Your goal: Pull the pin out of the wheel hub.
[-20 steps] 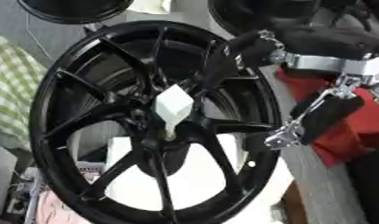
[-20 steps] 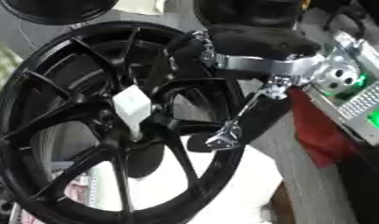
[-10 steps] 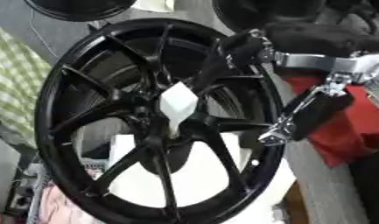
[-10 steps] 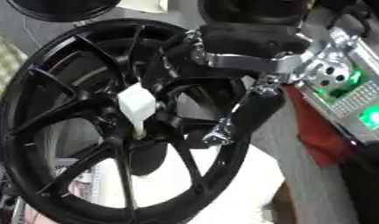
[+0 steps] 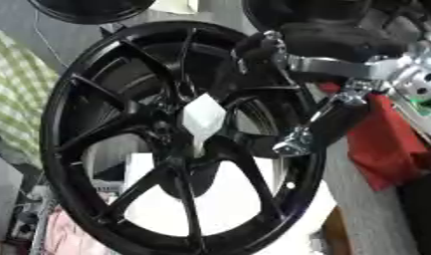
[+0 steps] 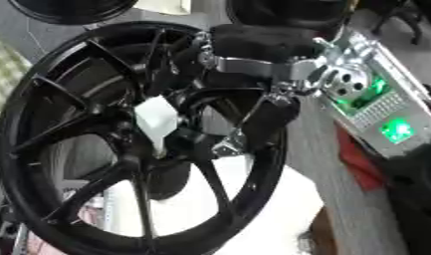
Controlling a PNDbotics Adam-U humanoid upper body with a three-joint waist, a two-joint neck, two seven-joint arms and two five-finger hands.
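Observation:
A big black wheel hub (image 5: 88,149) with thin spokes stands tilted and fills most of both views. A white, faceted pin (image 5: 204,117) sticks out of its centre. My right hand (image 6: 253,45) comes in from the upper right and hovers over the hub's right half. Its fingers (image 5: 253,47) stretch toward the upper spokes. One black, silver-tipped finger (image 5: 327,124) hangs down just right of the pin and stays apart from it. Nothing is held in the hand, which is open. No left hand shows in either view.
A red cloth (image 5: 384,144) lies right of the hub and a green checked cloth (image 5: 18,99) lies left of it. Another black wheel (image 5: 88,10) sits at the top. White sheet (image 5: 227,199) shows through the lower spokes. A green-lit panel (image 6: 384,114) glows on my right forearm.
My right hand has moved left across the hub, bringing its hanging finger closer to the white pin. The pin stays in the hub's centre.

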